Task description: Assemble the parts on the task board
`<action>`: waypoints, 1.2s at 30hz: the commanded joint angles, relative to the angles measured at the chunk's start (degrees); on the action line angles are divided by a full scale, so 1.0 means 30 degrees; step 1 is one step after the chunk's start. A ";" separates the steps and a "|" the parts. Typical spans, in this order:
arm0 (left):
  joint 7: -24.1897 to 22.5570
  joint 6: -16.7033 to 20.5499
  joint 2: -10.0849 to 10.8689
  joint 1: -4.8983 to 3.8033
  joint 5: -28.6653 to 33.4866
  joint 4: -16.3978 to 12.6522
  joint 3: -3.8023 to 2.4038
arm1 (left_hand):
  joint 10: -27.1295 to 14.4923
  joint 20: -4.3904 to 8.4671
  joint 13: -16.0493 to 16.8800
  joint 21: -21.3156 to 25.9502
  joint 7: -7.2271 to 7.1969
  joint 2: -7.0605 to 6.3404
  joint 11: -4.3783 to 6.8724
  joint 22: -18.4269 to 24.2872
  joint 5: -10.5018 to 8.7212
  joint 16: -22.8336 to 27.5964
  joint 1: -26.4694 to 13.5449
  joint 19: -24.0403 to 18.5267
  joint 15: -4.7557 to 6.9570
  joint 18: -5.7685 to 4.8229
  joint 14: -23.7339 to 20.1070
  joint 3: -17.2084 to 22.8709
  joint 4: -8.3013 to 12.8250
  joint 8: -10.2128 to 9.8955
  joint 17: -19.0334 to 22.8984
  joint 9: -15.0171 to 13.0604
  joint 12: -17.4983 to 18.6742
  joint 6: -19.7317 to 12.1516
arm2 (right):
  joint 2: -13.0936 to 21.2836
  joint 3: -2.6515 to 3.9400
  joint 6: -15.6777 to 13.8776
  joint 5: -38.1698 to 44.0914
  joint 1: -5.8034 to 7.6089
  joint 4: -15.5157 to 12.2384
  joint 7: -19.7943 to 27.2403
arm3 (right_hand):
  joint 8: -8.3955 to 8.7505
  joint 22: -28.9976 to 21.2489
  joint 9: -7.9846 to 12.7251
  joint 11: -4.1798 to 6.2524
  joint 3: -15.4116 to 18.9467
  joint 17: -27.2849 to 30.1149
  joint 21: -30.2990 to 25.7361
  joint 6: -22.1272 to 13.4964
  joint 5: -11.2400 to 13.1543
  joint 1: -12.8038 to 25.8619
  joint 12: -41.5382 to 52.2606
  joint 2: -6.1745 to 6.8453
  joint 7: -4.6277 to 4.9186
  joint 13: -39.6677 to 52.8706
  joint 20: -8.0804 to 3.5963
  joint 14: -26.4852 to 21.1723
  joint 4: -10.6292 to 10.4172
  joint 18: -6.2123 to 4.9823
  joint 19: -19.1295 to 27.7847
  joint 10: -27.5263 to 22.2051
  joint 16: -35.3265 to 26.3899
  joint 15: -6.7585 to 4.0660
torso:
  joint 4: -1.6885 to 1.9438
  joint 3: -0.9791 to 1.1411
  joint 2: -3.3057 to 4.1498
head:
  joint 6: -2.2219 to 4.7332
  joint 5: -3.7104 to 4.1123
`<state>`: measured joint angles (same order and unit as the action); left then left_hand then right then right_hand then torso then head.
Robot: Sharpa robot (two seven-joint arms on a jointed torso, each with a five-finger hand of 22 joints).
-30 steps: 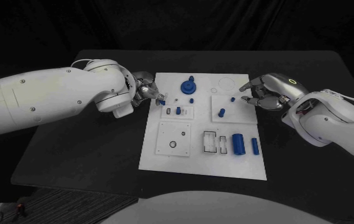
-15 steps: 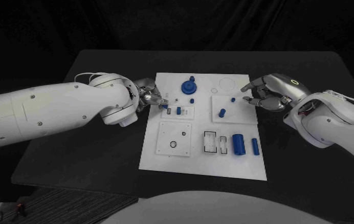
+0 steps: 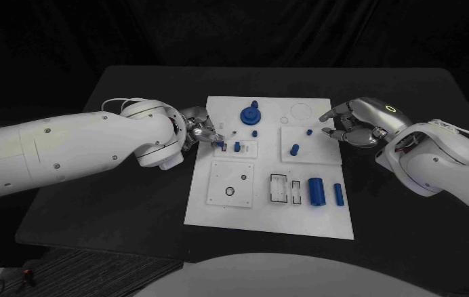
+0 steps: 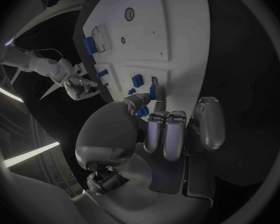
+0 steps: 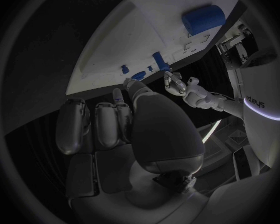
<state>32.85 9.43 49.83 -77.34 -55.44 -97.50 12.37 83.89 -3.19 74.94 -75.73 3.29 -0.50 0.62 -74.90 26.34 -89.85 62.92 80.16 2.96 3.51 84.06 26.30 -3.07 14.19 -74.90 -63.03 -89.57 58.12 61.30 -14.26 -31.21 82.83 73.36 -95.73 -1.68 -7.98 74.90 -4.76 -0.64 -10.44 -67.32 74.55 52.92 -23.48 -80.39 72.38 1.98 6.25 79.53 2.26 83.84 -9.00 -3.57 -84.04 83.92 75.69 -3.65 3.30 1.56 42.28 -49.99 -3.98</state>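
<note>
The white task board (image 3: 269, 205) lies mid-table. My left hand (image 3: 199, 133) reaches over its left edge and pinches a small blue part (image 3: 215, 144) between thumb and a finger. In the left wrist view this part (image 4: 154, 92) hangs right at a narrow slot in the board (image 4: 177, 30), beside a seated blue block (image 4: 137, 79). My right hand (image 3: 352, 126) hovers at the board's right edge with its fingers apart and nothing in them. A blue gear (image 3: 250, 114), a few short pegs (image 3: 293, 150) and two cylinders (image 3: 316, 190) rest on the board.
The black table (image 3: 117, 195) surrounds the board. My left forearm (image 3: 78, 148) covers the table's left side, and my right forearm (image 3: 430, 161) covers its right side. A white square plate (image 3: 230, 184) with a small hole sits in the board's lower left.
My left hand has carried the small blue part a little right and down, onto the slot area by the board's left edge. The right hand has stayed put.
</note>
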 commanded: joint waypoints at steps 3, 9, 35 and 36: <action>-0.0272 -0.0884 -0.0111 0.0071 -0.0067 0.0052 -0.0012 | 0.1928 -0.0016 0.4930 -0.0022 -0.0143 0.0097 0.0079 -0.3405 -0.0066 -0.0051 -0.0032 -0.0054 0.0091 0.0058 0.1982 0.0941 0.0809 0.0048 -0.5033 -0.0015 -0.0031 0.0039 | 0.0009 0.0006 -0.0262 0.0101 -0.0046 -0.0020 -0.0262 | 0.0126 0.3613 0.0018 -0.0049 -0.0095 0.0018 -0.0030 0.0132 -0.0097 -0.0266 -0.0100 -0.0004 -0.0007 -0.3159 0.0169 0.0844 -0.0020 0.0115 -0.0337 0.0073 -0.0022 0.0098 | -0.0023 0.0000 0.0007 | -0.0004 0.0036; -0.0348 -0.0965 -0.0244 0.0149 -0.0067 0.0187 -0.0012 | 0.1893 -0.0015 0.4901 0.0025 -0.0151 0.0128 0.0086 -0.3389 -0.0132 -0.0051 -0.0067 -0.0084 0.0093 0.0070 0.1982 0.0938 0.0747 0.0078 -0.5033 -0.0043 0.0005 0.0036 | -0.0005 0.0006 -0.0258 0.0101 -0.0048 -0.0002 -0.0235 | 0.0126 0.3613 0.0018 -0.0049 -0.0095 0.0018 -0.0030 0.0132 -0.0097 -0.0266 -0.0100 -0.0004 -0.0007 -0.3159 0.0169 0.0844 -0.0020 0.0115 -0.0337 0.0073 -0.0022 0.0098 | -0.0012 0.0015 0.0011 | -0.0004 -0.0012; -0.0775 -0.1273 -0.0404 0.0280 -0.0067 0.0520 -0.0010 | 0.1788 -0.0011 0.4813 0.0077 -0.0158 0.0226 0.0091 -0.3372 -0.0303 -0.0051 -0.0132 -0.0116 0.0099 0.0083 0.1982 0.0952 0.0588 0.0140 -0.5033 -0.0107 0.0113 -0.0011 | -0.0043 0.0006 -0.0149 0.0101 -0.0103 0.0120 -0.0243 | 0.0136 0.3616 0.0027 -0.0060 -0.0121 0.0006 -0.0016 0.0135 -0.0117 -0.0237 -0.0072 0.0033 0.0005 -0.3128 0.0175 0.0845 -0.0009 0.0118 -0.0340 0.0085 -0.0009 0.0108 | -0.0009 -0.0005 0.0012 | -0.0004 -0.0043; -0.0804 -0.1277 -0.0408 0.0282 -0.0067 0.0533 -0.0010 | 0.1788 -0.0011 0.4813 0.0077 -0.0158 0.0226 0.0091 -0.3372 -0.0303 -0.0051 -0.0132 -0.0116 0.0099 0.0083 0.1982 0.0952 0.0588 0.0140 -0.5033 -0.0107 0.0113 -0.0011 | -0.0044 0.0006 -0.0147 0.0101 -0.0107 0.0122 -0.0242 | 0.0136 0.3616 0.0027 -0.0060 -0.0121 0.0006 -0.0016 0.0135 -0.0117 -0.0237 -0.0072 0.0033 0.0005 -0.3128 0.0175 0.0845 -0.0009 0.0118 -0.0340 0.0085 -0.0009 0.0108 | -0.0009 -0.0003 0.0009 | -0.0004 -0.0045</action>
<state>31.63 6.56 48.75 -76.70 -55.67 -95.86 12.30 83.89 -3.19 74.94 -75.74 3.15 -0.48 0.62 -74.90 25.71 -89.85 62.47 80.17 2.96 3.50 84.05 27.22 -2.78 14.42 -74.90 -63.25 -89.57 58.24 61.17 -14.27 -31.24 82.83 73.22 -95.37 -1.67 -7.70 74.93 -4.78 -0.64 -10.44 -67.33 74.55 52.92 -23.48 -80.76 72.39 2.03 6.24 79.53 2.26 83.83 -9.00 -3.57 -84.04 83.92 75.69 -3.65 3.27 1.55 42.31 -49.99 -4.09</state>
